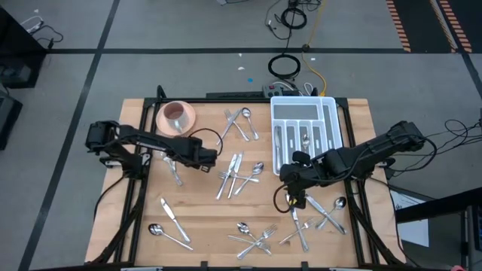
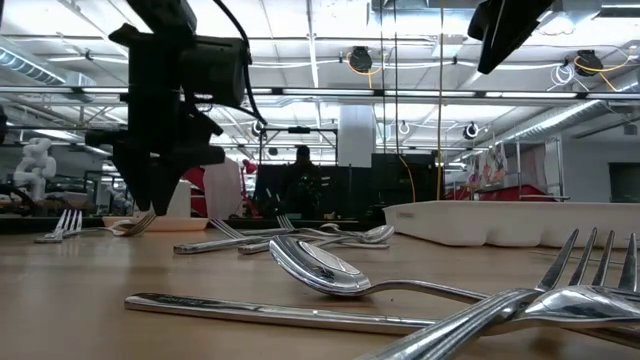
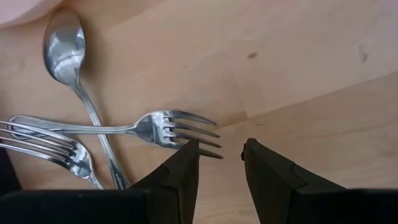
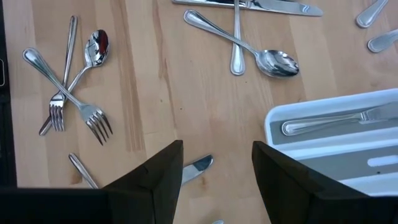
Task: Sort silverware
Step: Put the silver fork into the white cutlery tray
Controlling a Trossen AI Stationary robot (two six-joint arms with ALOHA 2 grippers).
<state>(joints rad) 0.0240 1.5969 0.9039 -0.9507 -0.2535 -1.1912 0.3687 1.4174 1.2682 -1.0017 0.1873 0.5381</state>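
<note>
Seen from above, the left gripper (image 1: 205, 158) hovers over the wooden table (image 1: 203, 218) beside the pink cup (image 1: 175, 114), while the right gripper (image 1: 292, 175) sits just below the white tray (image 1: 304, 105). Silverware (image 1: 239, 175) lies scattered in shiny clusters across the wood. At table height, a spoon (image 2: 315, 268) gleams up close. From the left wrist, dark fingers (image 3: 180, 174) stand partly apart, empty, beside a fork (image 3: 168, 127). From the right wrist, fingers (image 4: 158, 177) are parted and empty above a knife tip (image 4: 198, 167).

Overhead down; low level; wrists close above table (image 1: 203, 226).
</note>
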